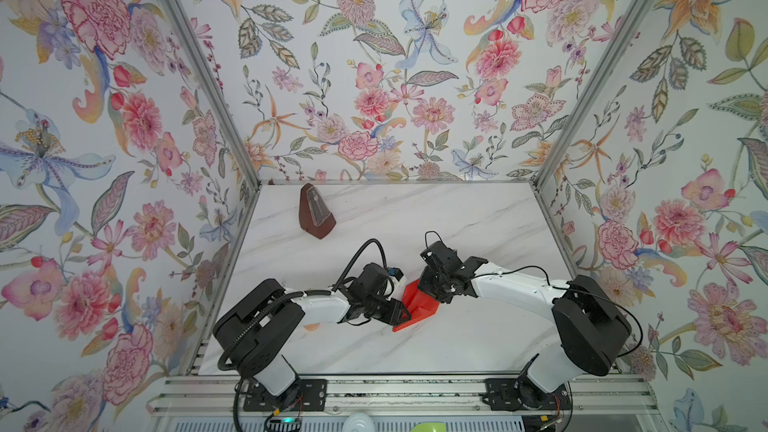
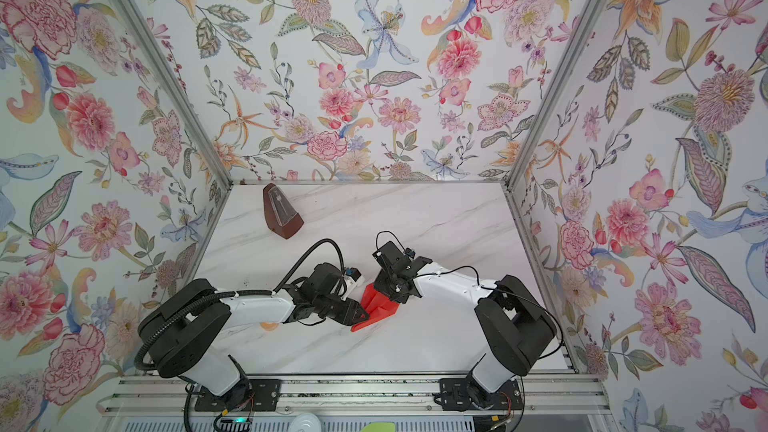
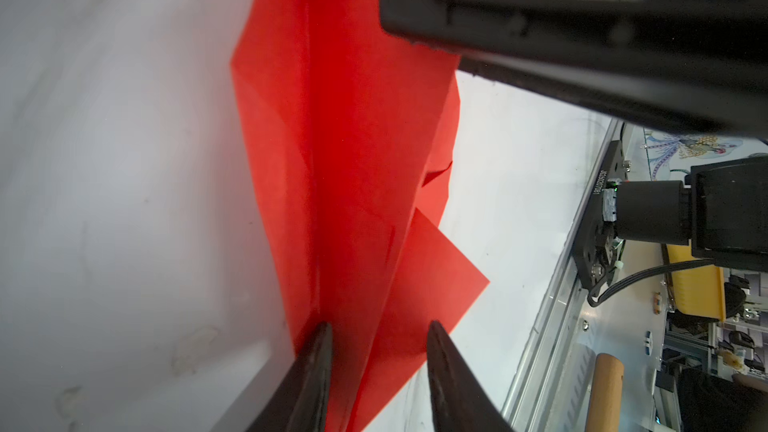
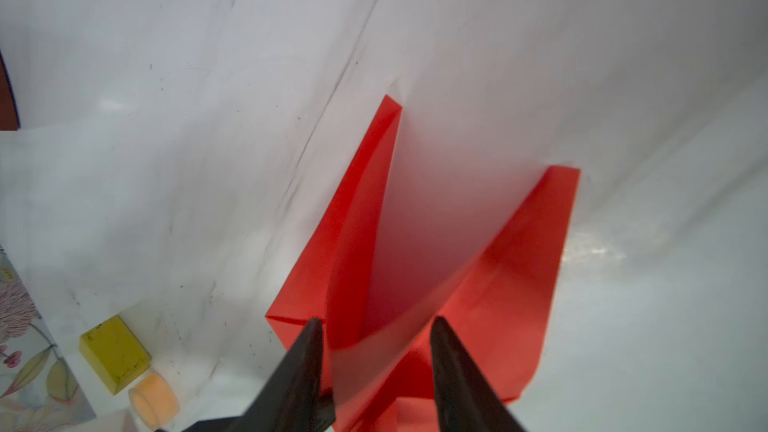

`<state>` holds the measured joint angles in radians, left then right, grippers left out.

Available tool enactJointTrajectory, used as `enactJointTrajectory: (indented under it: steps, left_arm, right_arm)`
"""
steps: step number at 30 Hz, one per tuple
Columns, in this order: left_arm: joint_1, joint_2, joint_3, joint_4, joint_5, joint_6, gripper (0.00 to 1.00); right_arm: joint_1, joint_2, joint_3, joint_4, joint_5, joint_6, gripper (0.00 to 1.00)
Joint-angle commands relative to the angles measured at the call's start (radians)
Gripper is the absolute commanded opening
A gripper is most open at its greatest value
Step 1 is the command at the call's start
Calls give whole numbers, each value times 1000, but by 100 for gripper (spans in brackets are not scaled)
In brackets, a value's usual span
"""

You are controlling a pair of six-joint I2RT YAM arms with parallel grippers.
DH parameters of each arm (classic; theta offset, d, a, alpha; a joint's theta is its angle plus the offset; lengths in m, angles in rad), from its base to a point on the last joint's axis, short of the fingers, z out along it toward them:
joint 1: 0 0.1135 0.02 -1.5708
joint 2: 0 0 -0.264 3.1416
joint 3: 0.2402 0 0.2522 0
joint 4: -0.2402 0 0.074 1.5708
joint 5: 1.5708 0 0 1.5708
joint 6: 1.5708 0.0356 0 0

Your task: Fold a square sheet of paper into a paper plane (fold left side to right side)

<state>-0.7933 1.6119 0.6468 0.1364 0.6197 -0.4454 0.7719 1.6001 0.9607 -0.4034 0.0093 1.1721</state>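
The square sheet of paper point(image 1: 420, 306) point(image 2: 377, 305) is bright red and creased into a narrow paper plane shape. It lies on the marble table between both arms. My left gripper point(image 1: 405, 317) point(image 2: 362, 314) comes at it from the left. In the left wrist view its jaws point(image 3: 380, 324) stand apart astride the paper's point(image 3: 353, 160) centre crease. My right gripper point(image 1: 432, 295) point(image 2: 392, 295) hangs over the paper's far right part. In the right wrist view it point(image 4: 378, 320) is open, with a raised, blurred flap of the paper point(image 4: 507, 276) between its fingers.
A dark brown metronome point(image 1: 316, 211) point(image 2: 282, 211) stands at the back left of the table. A small yellow block point(image 4: 114, 353) and an orange cylinder point(image 4: 153, 398) sit on the front left part of the table, largely hidden under my left arm in both top views. Flowered walls close three sides.
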Motion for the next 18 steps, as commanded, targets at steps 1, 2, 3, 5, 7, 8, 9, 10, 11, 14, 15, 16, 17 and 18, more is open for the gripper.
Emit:
enactJointTrajectory:
  steps: [1, 2, 3, 5, 7, 8, 9, 10, 11, 14, 15, 16, 17, 18]
  left_arm:
    - [-11, -40, 12, 7, 15, -1, 40]
    - [-12, -90, 10, -5, -3, 6, 40]
    - [-9, -116, 6, -16, -19, 12, 40]
    - [-3, -175, 1, -37, -54, 25, 41]
    - [6, -225, -6, -65, -89, 35, 41]
    - [12, -252, -10, -80, -110, 40, 41]
    - [18, -274, -15, -89, -124, 43, 41]
    - [24, -299, -24, -96, -139, 45, 41]
    - [34, -320, -36, -98, -150, 44, 41]
    - [63, -361, -68, -88, -149, 36, 42]
    - [72, -366, -75, -87, -147, 33, 42]
    - [78, -371, -81, -86, -143, 30, 42]
    - [84, -374, -86, -86, -140, 28, 42]
    - [86, -375, -88, -88, -140, 26, 42]
  right_arm:
    - [7, 13, 48, -107, 56, -105, 33]
    - [1, 18, 62, -118, 47, -146, 26]
    - [-3, 23, 76, -135, 42, -183, 21]
    - [-5, 38, 118, -170, 42, -273, 10]
    - [-9, 53, 157, -204, 49, -347, 2]
    - [-11, 62, 182, -223, 49, -381, 0]
    - [-14, 74, 204, -241, 49, -414, 0]
    - [-17, 85, 233, -265, 51, -445, 0]
    - [-19, 101, 257, -283, 44, -474, 0]
    - [-28, 153, 310, -325, 17, -519, 0]
    - [-27, 168, 319, -334, 19, -514, 5]
    - [-26, 183, 326, -339, 19, -504, 15]
    - [-27, 193, 329, -338, 18, -490, 25]
    - [-25, 203, 331, -338, 21, -470, 32]
